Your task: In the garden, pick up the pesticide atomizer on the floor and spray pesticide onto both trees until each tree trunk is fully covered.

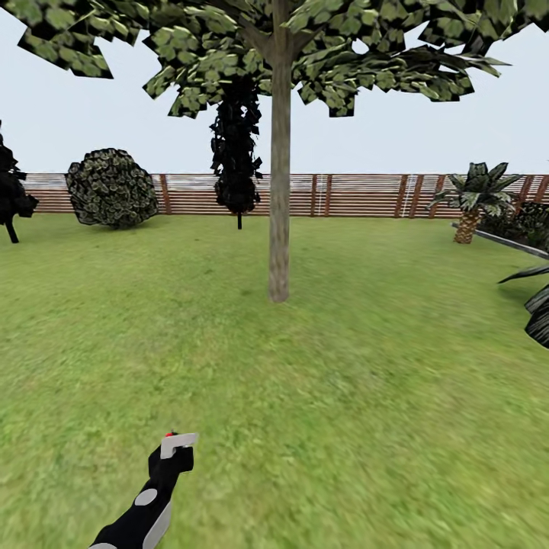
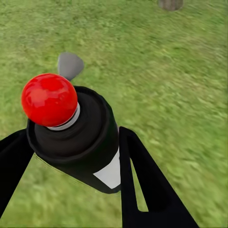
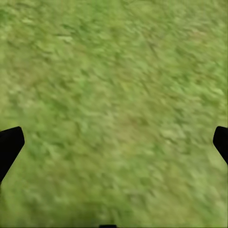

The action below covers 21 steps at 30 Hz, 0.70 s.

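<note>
- Black rigid bottle [image 2: 76, 142], pale trigger head, red knob on top; probably light, hard and a little slick, so best gripped around the body.
- Left fingers [image 2: 142, 180] clenched on both sides of bottle, held above the lawn [image 1: 343, 396], short of the trunk [image 1: 279, 191].
- Right fingers [image 3: 9, 145] spread wide, holding nothing, over grass.

Pesticide atomizer [image 2: 80, 137]: matt black body, glossy red knob. Tree trunk [image 1: 279, 191]: rough mottled bark. Fence [image 1: 358, 195]: brown wooden slats. Lawn [image 1: 366, 381]: coarse grass.
</note>
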Available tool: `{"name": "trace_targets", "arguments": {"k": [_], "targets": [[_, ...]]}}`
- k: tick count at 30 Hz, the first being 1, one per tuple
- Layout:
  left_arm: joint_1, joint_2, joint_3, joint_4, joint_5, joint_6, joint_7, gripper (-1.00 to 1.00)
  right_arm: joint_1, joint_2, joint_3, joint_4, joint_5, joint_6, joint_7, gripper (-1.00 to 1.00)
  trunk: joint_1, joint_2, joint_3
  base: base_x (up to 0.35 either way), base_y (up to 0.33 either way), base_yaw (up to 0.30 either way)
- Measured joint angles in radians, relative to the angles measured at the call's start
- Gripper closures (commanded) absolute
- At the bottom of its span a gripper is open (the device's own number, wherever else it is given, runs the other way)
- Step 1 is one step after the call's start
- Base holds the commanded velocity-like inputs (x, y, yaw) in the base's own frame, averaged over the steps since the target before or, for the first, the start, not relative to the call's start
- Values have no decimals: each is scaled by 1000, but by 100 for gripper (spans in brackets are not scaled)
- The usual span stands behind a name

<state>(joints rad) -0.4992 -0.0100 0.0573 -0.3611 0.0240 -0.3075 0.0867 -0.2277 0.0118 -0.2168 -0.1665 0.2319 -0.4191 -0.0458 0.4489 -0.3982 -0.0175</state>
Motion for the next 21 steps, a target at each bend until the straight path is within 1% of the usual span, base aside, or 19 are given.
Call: {"name": "trace_targets", "arguments": {"k": [21], "targets": [[0,0,0,0,0,0,-1,100,0,0,0,0,0,0,0,-100,0,0,0,350,0,0]]}}
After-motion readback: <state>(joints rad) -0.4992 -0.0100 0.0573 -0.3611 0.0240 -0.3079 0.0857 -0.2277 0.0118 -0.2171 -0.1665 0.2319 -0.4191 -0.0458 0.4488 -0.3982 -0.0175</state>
